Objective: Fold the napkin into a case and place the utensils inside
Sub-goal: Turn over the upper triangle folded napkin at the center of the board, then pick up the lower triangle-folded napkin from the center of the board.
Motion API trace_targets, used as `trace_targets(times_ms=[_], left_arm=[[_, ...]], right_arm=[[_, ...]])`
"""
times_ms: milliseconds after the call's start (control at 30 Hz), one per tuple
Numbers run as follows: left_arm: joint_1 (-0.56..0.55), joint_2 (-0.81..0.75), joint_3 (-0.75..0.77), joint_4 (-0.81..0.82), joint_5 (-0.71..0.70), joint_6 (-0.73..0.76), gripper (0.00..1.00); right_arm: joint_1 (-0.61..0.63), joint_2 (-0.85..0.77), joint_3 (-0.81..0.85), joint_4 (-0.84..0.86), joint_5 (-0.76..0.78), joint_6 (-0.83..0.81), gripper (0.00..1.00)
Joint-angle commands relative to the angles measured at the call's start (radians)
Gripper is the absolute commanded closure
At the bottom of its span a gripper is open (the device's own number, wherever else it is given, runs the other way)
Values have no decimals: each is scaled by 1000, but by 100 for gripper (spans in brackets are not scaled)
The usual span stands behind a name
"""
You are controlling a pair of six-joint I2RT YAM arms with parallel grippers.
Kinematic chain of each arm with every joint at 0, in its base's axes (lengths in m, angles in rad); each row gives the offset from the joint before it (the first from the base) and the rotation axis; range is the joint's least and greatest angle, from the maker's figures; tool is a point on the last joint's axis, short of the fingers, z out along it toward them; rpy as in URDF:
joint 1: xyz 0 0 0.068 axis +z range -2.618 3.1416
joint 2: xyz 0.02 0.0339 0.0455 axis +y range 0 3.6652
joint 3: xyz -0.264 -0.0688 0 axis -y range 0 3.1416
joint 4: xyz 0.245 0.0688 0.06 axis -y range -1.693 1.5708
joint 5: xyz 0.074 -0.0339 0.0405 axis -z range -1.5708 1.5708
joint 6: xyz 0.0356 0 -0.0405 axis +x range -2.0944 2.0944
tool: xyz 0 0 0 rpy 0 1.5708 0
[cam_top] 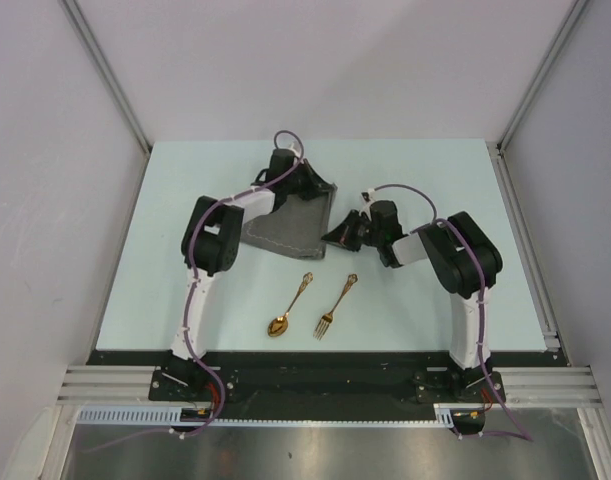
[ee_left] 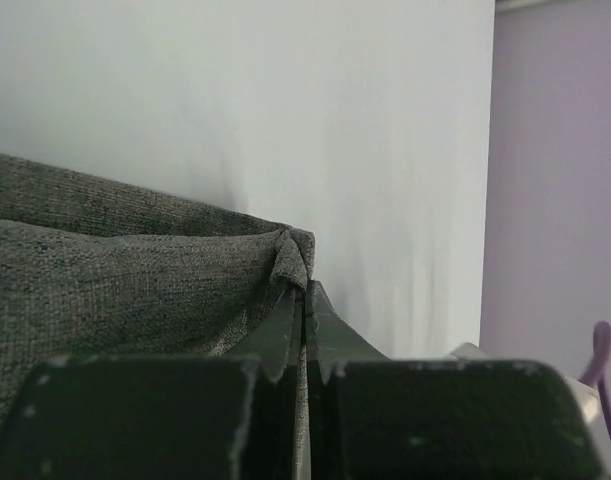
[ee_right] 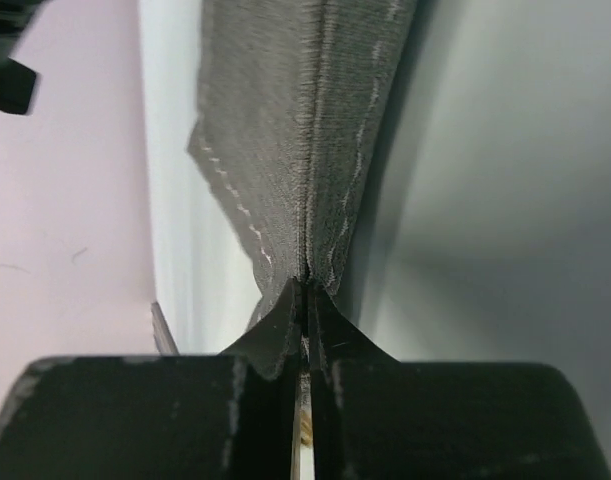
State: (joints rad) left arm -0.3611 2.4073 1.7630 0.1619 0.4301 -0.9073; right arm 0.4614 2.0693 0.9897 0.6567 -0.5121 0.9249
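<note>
Grey napkin (cam_top: pixel 285 228) on desk (cam_top: pixel 435 300), left gripper (ee_left: pixel 305 292) pinching its far right corner, right gripper (ee_right: pixel 305 287) pinching its near right corner, gold spoon (cam_top: pixel 288 307) and fork (cam_top: pixel 335 306) side by side nearer the arms.

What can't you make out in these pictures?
Top view: left arm covers the napkin's far edge; spoon and fork patterning too small.
Left wrist: left gripper pinches one corner; left frame edge cuts the napkin off.
Right wrist: napkin in right gripper runs past the top edge.
</note>
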Motion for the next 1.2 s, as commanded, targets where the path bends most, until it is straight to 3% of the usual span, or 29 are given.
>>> trace_targets(times_ms=[0, 367, 433, 500, 567, 600, 633, 800, 833, 933, 1100, 1167], left_arm=[[-25, 2, 107, 215, -113, 4, 100], [-93, 87, 153, 332, -125, -39, 99], [-116, 107, 237, 259, -107, -6, 85], [-134, 110, 332, 171, -97, 28, 61], [-139, 81, 343, 137, -47, 50, 51], [-139, 60, 340, 117, -36, 57, 24], [-136, 26, 346, 35, -27, 82, 19], [-107, -160, 207, -97, 12, 175, 19], [-104, -193, 191, -207, 1, 235, 20], [-107, -307, 74, -318, -66, 316, 24], [-130, -482, -208, -340, -103, 331, 27], [-151, -510, -255, -355, -111, 334, 26]], right_arm=[[-7, -77, -138, -9, -212, -73, 100], [-110, -147, -247, -143, -203, -219, 100], [-122, -150, -252, -163, -203, -230, 97], [-138, -161, -247, -193, -190, -250, 93], [-153, -184, -232, -260, -155, -277, 88], [-165, -187, -220, -284, -145, -303, 82], [-171, -187, -204, -311, -140, -323, 80], [-211, -233, -137, -472, -48, -397, 60], [-219, -236, -123, -491, -31, -406, 58], [-243, -230, -53, -560, 16, -402, 54], [-268, -180, 58, -614, 41, -365, 45], [-271, -127, 121, -629, 52, -344, 45]])
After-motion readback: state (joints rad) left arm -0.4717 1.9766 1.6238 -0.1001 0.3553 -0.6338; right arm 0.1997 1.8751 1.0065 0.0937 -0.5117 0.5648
